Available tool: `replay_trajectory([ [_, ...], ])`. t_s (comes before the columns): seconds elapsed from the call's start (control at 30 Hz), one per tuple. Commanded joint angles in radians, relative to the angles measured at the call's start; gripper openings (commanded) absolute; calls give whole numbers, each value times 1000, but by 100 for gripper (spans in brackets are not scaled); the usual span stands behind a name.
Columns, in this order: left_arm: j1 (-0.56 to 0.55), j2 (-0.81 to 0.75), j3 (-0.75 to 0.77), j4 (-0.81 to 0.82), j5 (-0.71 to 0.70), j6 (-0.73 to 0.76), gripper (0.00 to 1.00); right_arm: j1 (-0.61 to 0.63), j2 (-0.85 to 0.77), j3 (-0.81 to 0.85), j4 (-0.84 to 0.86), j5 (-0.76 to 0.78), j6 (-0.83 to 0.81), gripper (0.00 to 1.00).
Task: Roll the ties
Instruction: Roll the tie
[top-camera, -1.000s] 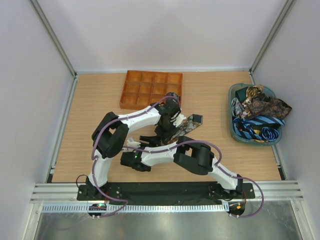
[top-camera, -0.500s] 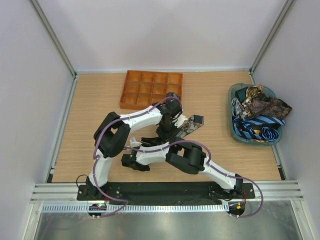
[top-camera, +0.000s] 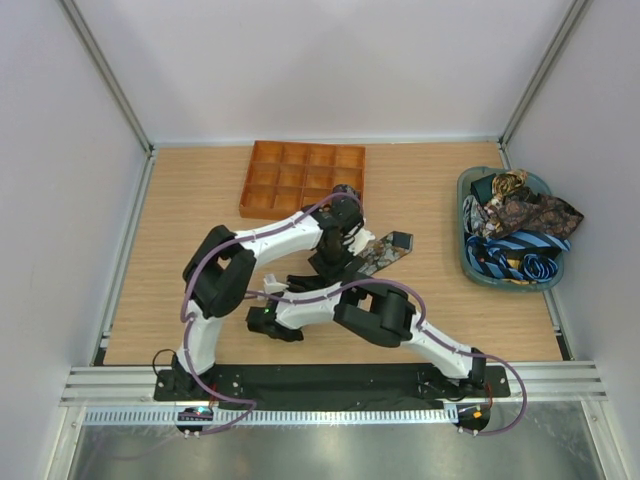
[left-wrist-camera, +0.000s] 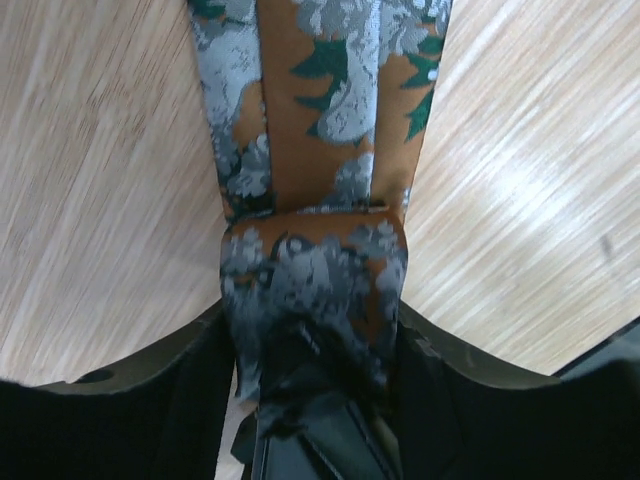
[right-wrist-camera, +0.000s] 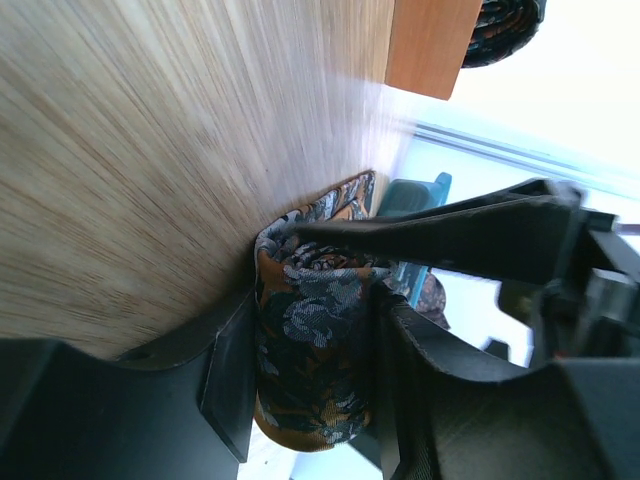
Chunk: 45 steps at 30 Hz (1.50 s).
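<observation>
Top external view: a paisley tie is seen lying on the wooden counter near the middle, its free length running to the right and ending in a dark tip. Its other end is hidden under the left arm, which is bent in from the left, and the right arm is crossed in front of it. An orange gridded tray is set at the far side of the counter, and a teal basket at the right edge is filled with loose ties, brown paisley over blue striped.

In the left wrist view the tie's flat length is shown lying away over the wood, and its rolled end is lodged between the fingers of the left claw. Whether it is pinched or merely flanked cannot be told.

In the right wrist view the rolled end is clamped by the right claw, with fabric pressed against both fingers and one finger of the left claw laid across its top. A dark patterned coil is glimpsed at the tray's wall; its compartment cannot be told.
</observation>
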Motion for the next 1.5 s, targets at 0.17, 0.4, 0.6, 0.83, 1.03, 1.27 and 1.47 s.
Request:
replay_trajectory([
  [0.17,-1,-185,-26,86,-25,38,70,4,-80,-51,100,-131,22,22],
  [0.4,3,-356,-101,320,-138,-16,75,12,-149,-108,178,-182,52,21],
  [0.6,8,-523,-273,501,-347,-102,76,-19,-299,-212,305,-287,106,20],
  [0.83,63,-695,-458,658,-454,-205,90,-78,-518,-413,515,-477,163,20],
  [1.03,92,-785,-558,720,-520,-289,100,-183,-733,-637,745,-706,214,20],
  [1.27,123,-894,-716,851,-628,-389,100,-334,-876,-839,945,-996,276,20],
  [1.47,123,-917,-799,939,-443,-262,100,-483,-924,-937,1069,-1267,361,20],
])
